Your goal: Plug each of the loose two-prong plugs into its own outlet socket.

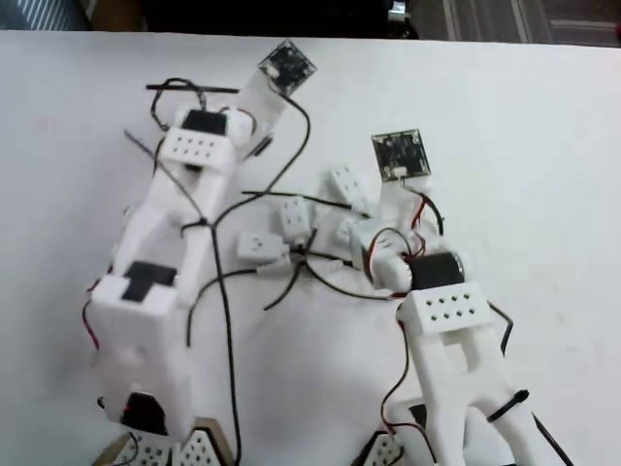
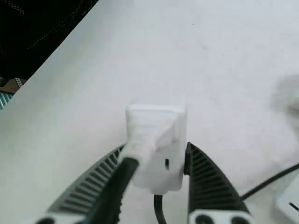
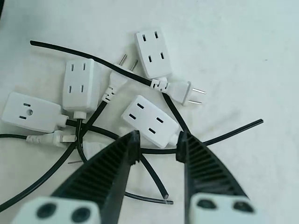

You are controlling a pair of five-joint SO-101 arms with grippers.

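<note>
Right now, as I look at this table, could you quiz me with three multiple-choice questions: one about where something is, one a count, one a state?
1. Where is the white plastic socket block nearest the left gripper?
A. Between that gripper's fingers
B. Stacked on another block
C. Hanging off the table's edge

2. In the right wrist view, how many white two-prong plugs show bare metal prongs?
A. None
B. Two
C. Six

3. How is the right gripper?
A. Shut on a plug
B. Shut on a block
C. Open, holding nothing

Answers:
1. A: the ribbed black fingers press against both sides of the block.
2. B: the first plug and the second plug lie loose with their prongs out.
3. C: a clear gap shows between its fingertips.
</note>
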